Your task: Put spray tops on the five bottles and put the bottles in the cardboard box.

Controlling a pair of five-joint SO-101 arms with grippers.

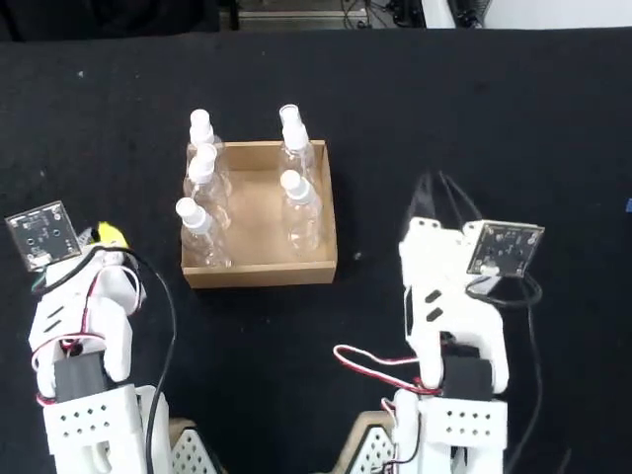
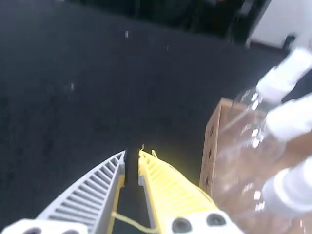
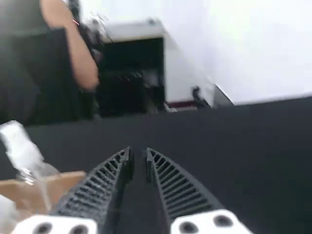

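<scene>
Looked finished: five spray-topped bottles (image 1: 301, 212) in the cardboard box (image 1: 259, 270), both arms' jaws together and empty; called only for parking.

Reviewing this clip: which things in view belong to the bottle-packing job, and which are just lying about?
Belongs to the job:
- five bottles with spray tops on, standing in the box
- cardboard box
- left pincer, shut, beside the box
- right pincer, shut, holding nothing

Just there:
- black table
- cabinet behind the table
</scene>
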